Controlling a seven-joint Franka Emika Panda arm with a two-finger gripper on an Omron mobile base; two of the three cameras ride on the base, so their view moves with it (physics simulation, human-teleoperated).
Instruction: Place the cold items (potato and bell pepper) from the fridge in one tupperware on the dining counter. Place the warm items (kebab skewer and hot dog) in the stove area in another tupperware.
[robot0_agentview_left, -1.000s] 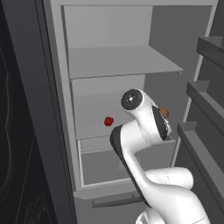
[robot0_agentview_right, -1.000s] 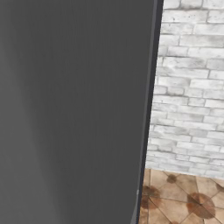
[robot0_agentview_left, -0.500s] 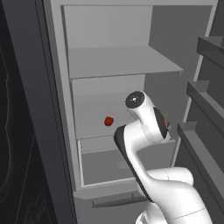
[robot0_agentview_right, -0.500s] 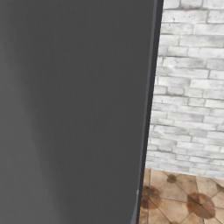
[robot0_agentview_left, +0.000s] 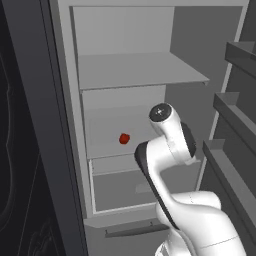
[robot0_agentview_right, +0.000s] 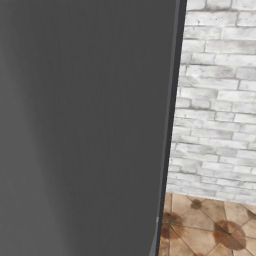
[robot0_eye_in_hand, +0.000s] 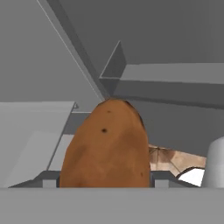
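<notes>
The potato (robot0_eye_in_hand: 107, 148), an orange-brown oval, fills the middle of the hand view, and my gripper (robot0_eye_in_hand: 106, 180) is shut on it, one finger at each side. In the left base view my arm (robot0_agentview_left: 167, 145) reaches into the open fridge (robot0_agentview_left: 140, 70), and its hand is hidden behind the forearm. The bell pepper (robot0_agentview_left: 124, 138), a small red lump, lies on the fridge's lower shelf, left of my arm and apart from it. The tupperware and the dining counter are out of view.
A wide drawer (robot0_agentview_left: 120, 187) sits open below the pepper's shelf. Door shelves (robot0_agentview_left: 235, 120) jut in at the right. The fridge's dark grey side (robot0_agentview_right: 80, 125) stands close in the right base view, with a brick wall (robot0_agentview_right: 220, 100) and a tiled floor (robot0_agentview_right: 210, 230) beyond.
My arm has shifted slightly to the right inside the fridge, still gripping the potato. The bell pepper has not moved.
</notes>
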